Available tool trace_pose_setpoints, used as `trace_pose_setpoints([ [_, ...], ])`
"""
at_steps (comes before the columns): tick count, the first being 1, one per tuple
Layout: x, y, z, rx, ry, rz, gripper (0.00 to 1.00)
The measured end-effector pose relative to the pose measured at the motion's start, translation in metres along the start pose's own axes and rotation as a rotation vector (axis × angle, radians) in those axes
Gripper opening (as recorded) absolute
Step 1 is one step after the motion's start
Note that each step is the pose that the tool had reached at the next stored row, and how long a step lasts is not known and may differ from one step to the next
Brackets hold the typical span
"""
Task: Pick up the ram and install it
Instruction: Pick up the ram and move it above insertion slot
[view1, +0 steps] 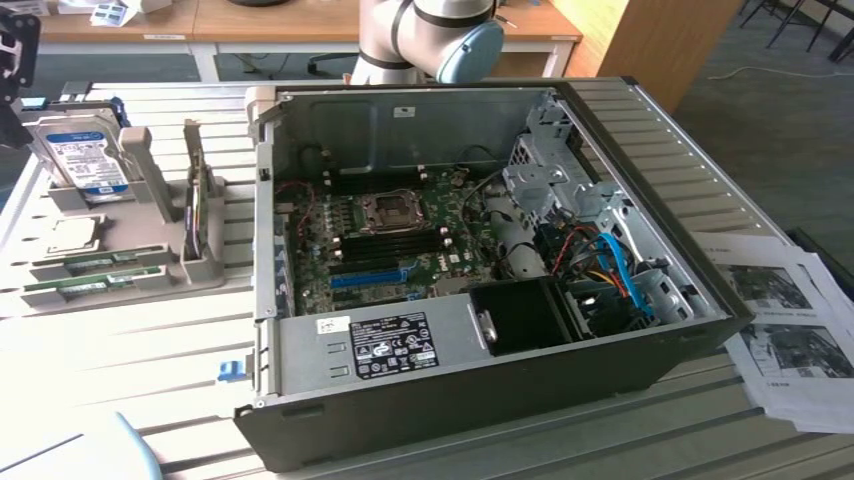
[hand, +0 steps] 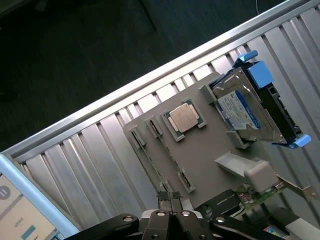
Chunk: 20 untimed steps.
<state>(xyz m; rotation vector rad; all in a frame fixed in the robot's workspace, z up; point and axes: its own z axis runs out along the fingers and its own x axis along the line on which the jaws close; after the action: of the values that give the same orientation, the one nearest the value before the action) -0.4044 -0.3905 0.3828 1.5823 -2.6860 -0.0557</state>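
Two green ram sticks (view1: 83, 263) lie side by side in the front slots of a grey tray (view1: 140, 235), at the exterior view's left beside the open computer case (view1: 467, 330). Seen from the wrist, the ram (hand: 167, 155) shows edge-on as thin lines between small holders on the tray (hand: 210, 145). My gripper (hand: 170, 199) hangs above the near end of the sticks. Its fingers are shut together with nothing between them, and it is well clear of the tray. The motherboard (view1: 400, 235) lies bare inside the case, with dark memory slots near the processor socket.
On the tray also stand a silver hard drive with a blue-white label (view1: 83, 150), a processor chip (view1: 70, 235) and an upright card (view1: 200, 215). The arm's base (view1: 420, 40) rises behind the case. Printed sheets (view1: 787, 320) lie at the exterior view's right.
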Motion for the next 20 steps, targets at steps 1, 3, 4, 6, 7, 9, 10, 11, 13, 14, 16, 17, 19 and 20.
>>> trace_pose_setpoints([
  [1, 0.0, 0.0, 0.0, 0.0001, 0.0006, -0.012, 0.09],
  [3, 0.0, 0.0, 0.0, 0.0001, 0.0017, -0.037, 0.09],
  [4, 0.0, 0.0, 0.0, 0.0001, 0.0021, -0.049, 0.09],
  [6, 0.0, 0.0, 0.0001, 0.0001, 0.0031, -0.074, 0.09],
  [7, 0.0, 0.0, 0.0001, 0.0002, 0.0038, -0.086, 0.09],
  [9, 0.0, 0.0, 0.0001, 0.0003, 0.0048, -0.111, 0.09],
  [10, 0.0, 0.0, 0.0001, 0.0003, 0.0053, -0.123, 0.09],
  [11, 0.0, 0.0, 0.0001, 0.0003, 0.0058, -0.136, 0.09],
  [13, 0.0, 0.0, 0.0002, 0.0004, 0.0069, -0.16, 0.09],
  [14, 0.0, 0.0, 0.0002, 0.0003, 0.0075, -0.173, 0.09],
  [16, 0.0, 0.0, 0.0002, 0.0005, 0.0085, -0.198, 0.09],
  [17, 0.0, 0.0, 0.0002, 0.0004, 0.0091, -0.211, 0.09],
  [19, 0.0, 0.0, 0.0003, 0.0005, 0.0101, -0.236, 0.09],
  [20, 0.0, 0.0, 0.0003, 0.0006, 0.0107, -0.248, 0.09],
])
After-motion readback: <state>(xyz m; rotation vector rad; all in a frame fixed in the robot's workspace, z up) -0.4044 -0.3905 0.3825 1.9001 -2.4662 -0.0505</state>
